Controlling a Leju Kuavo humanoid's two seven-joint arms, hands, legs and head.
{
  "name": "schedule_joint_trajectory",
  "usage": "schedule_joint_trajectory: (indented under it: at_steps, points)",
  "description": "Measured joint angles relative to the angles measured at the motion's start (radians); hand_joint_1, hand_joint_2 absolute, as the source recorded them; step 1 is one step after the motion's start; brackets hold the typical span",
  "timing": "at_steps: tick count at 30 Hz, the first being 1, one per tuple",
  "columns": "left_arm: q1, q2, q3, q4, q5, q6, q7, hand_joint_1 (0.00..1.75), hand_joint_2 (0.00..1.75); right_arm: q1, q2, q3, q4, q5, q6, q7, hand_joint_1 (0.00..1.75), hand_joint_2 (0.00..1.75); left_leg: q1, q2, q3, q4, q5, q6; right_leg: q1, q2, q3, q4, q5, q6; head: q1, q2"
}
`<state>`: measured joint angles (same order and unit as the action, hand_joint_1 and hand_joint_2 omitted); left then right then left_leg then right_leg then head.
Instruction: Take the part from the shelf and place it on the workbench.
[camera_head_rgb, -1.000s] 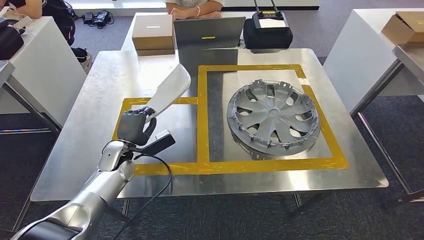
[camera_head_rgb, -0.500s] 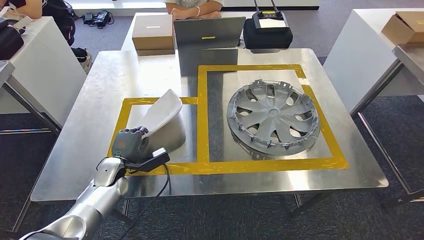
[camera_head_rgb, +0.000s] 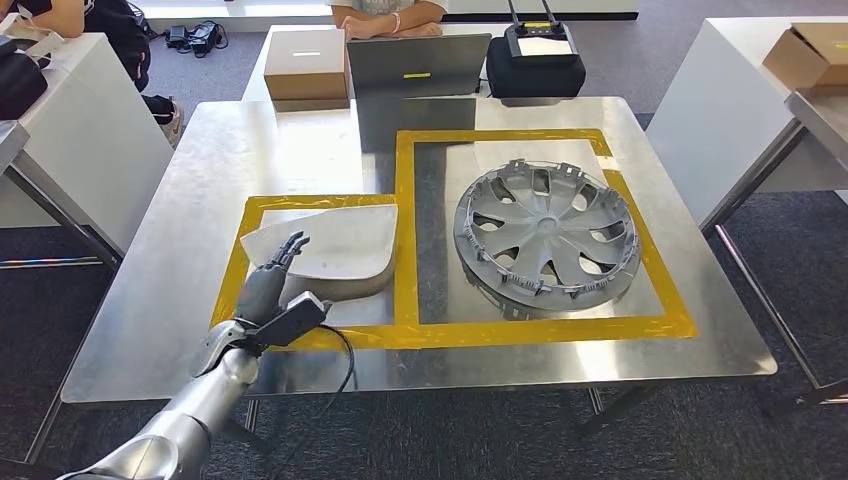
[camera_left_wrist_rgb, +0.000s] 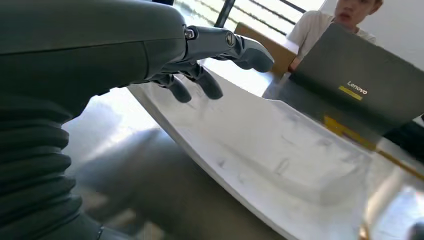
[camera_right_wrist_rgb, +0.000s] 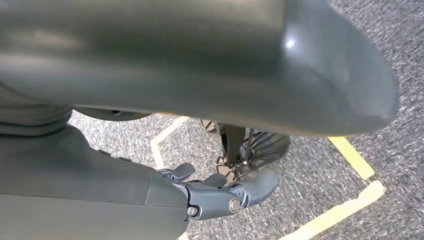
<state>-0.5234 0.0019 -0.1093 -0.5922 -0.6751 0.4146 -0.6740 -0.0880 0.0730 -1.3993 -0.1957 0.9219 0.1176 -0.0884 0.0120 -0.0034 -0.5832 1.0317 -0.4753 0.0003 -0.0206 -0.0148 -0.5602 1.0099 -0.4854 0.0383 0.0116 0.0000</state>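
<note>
From the head view we see the pale part (camera_head_rgb: 330, 250) lying flat on the workbench (camera_head_rgb: 150, 300) inside the smaller yellow-taped box (camera_head_rgb: 232, 270); our left hand (camera_head_rgb: 270, 285) rests at its near edge, fingers spread, gripping nothing, though whether the fingertips touch it is hard to judge; the right wrist view shows our right hand (camera_right_wrist_rgb: 220, 192) hanging above carpet, loosely curled and empty.

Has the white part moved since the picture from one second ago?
Yes. The white part has come down from tilted upright to lying flat inside the small yellow tape frame, with the left hand open at its edge.
</note>
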Motion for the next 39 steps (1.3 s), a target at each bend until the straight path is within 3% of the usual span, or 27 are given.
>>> schedule_joint_trajectory:
  at_steps: [4, 11, 18, 23, 25, 27, 28, 29, 30, 31, 33, 34, 35, 38, 39]
  points:
    - [0.055, -0.014, 0.012, -0.132, 0.32, -0.217, -0.025, 0.0, 0.0, 0.0, -0.002, 0.0, 0.0, -0.001, 0.0, -0.004, 0.0, 0.0, 0.0, 0.0, 0.0, 0.0, 0.0, 0.0, 0.0, 0.0, 0.0, 0.0, 0.0, 0.0, 0.0, 0.0]
    - [0.188, -0.025, 0.011, -0.456, 0.653, -0.443, -0.028, 0.0, 0.0, 0.002, -0.006, 0.0, 0.0, -0.007, 0.0, 0.003, 0.0, 0.0, 0.0, 0.0, 0.0, 0.0, 0.0, 0.0, 0.0, 0.0, -0.001, 0.0, -0.001, 0.0, 0.0, 0.0]
    - [0.286, -0.053, 0.018, -0.709, 0.747, -0.581, -0.028, 0.0, 0.0, 0.003, -0.006, 0.0, 0.0, -0.019, 0.0, 0.008, 0.0, 0.0, -0.008, 0.0, -0.001, 0.002, -0.004, 0.004, -0.005, 0.0, 0.0, -0.002, 0.0, 0.005, 0.0, 0.0]
    - [0.331, -0.066, 0.035, -0.814, 0.753, -0.602, -0.028, 0.0, 0.0, 0.002, -0.007, 0.0, 0.0, -0.015, 0.0, 0.004, 0.0, 0.0, -0.009, 0.0, 0.001, -0.003, 0.005, 0.02, -0.011, 0.0, 0.001, 0.0, 0.0, 0.018, 0.0, 0.0]
    - [0.346, -0.074, 0.039, -0.844, 0.753, -0.604, -0.028, 0.0, 0.0, 0.002, -0.007, 0.0, 0.0, -0.01, 0.0, 0.004, 0.0, 0.0, -0.003, 0.001, 0.0, -0.013, 0.015, 0.03, -0.011, 0.002, -0.02, 0.053, -0.046, 0.021, 0.003, 0.0]
    - [0.363, -0.082, 0.041, -0.867, 0.754, -0.609, -0.028, 0.0, 0.0, 0.002, -0.008, 0.0, 0.0, -0.008, 0.0, 0.006, 0.0, 0.0, -0.002, 0.001, -0.007, -0.015, 0.02, 0.034, -0.01, 0.005, -0.069, 0.177, -0.122, 0.022, 0.006, 0.0]
    - [0.372, -0.085, 0.042, -0.874, 0.754, -0.611, -0.028, 0.0, 0.0, 0.002, -0.009, 0.0, 0.0, -0.007, 0.0, 0.007, 0.0, 0.0, -0.003, 0.001, -0.011, -0.014, 0.022, 0.033, -0.01, 0.006, -0.092, 0.237, -0.149, 0.023, 0.007, 0.0]
    - [0.381, -0.087, 0.043, -0.88, 0.754, -0.615, -0.028, 0.0, 0.0, 0.002, -0.01, 0.0, 0.0, -0.007, 0.0, 0.009, 0.0, 0.0, -0.003, 0.001, -0.015, -0.013, 0.025, 0.032, -0.01, 0.006, -0.102, 0.271, -0.158, 0.024, 0.007, 0.0]
    - [0.388, -0.088, 0.043, -0.885, 0.754, -0.618, -0.028, 0.0, 0.0, 0.002, -0.011, 0.0, 0.0, -0.008, 0.0, 0.012, 0.0, 0.0, -0.002, 0.0, -0.019, -0.011, 0.027, 0.029, -0.01, 0.006, -0.094, 0.267, -0.146, 0.023, 0.008, 0.0]
    - [0.393, -0.09, 0.044, -0.889, 0.754, -0.621, -0.028, 0.0, 0.0, 0.002, -0.012, 0.0, 0.0, -0.008, 0.0, 0.013, 0.0, 0.0, 0.0, -0.001, -0.024, -0.008, 0.03, 0.026, -0.011, 0.006, -0.067, 0.224, -0.12, 0.023, 0.008, 0.0]
    - [0.397, -0.094, 0.044, -0.898, 0.754, -0.627, -0.027, 0.0, 0.0, 0.0, -0.016, 0.0, 0.0, -0.008, 0.0, 0.013, 0.0, 0.0, 0.002, -0.005, -0.033, -0.001, 0.035, 0.016, -0.011, 0.009, 0.014, 0.09, -0.069, 0.02, 0.009, 0.0]
    - [0.398, -0.095, 0.045, -0.901, 0.754, -0.629, -0.027, 0.0, 0.0, 0.0, -0.017, 0.0, 0.0, -0.008, 0.0, 0.013, 0.0, 0.0, 0.001, -0.007, -0.035, 0.001, 0.038, 0.009, -0.01, 0.012, 0.038, 0.046, -0.053, 0.015, 0.009, 0.0]
    - [0.398, -0.097, 0.045, -0.903, 0.754, -0.63, -0.027, 0.0, 0.0, 0.0, -0.017, 0.0, 0.0, -0.008, 0.0, 0.012, 0.0, 0.0, 0.001, -0.009, -0.038, 0.003, 0.042, 0.001, -0.007, 0.015, 0.048, 0.022, -0.05, 0.007, 0.009, 0.0]
    - [0.401, -0.1, 0.046, -0.904, 0.754, -0.632, -0.027, 0.0, 0.0, 0.0, -0.018, 0.0, 0.0, -0.009, 0.0, 0.01, 0.0, 0.0, 0.001, -0.012, -0.045, 0.0, 0.054, -0.025, -0.004, 0.016, 0.032, 0.017, -0.041, -0.023, 0.007, 0.0]
    - [0.403, -0.1, 0.047, -0.904, 0.754, -0.632, -0.027, 0.0, 0.0, 0.0, -0.018, 0.0, 0.0, -0.01, 0.0, 0.01, 0.0, 0.0, 0.002, -0.011, -0.052, 0.009, 0.042, -0.031, -0.005, 0.014, 0.025, 0.016, -0.033, -0.032, 0.004, 0.0]
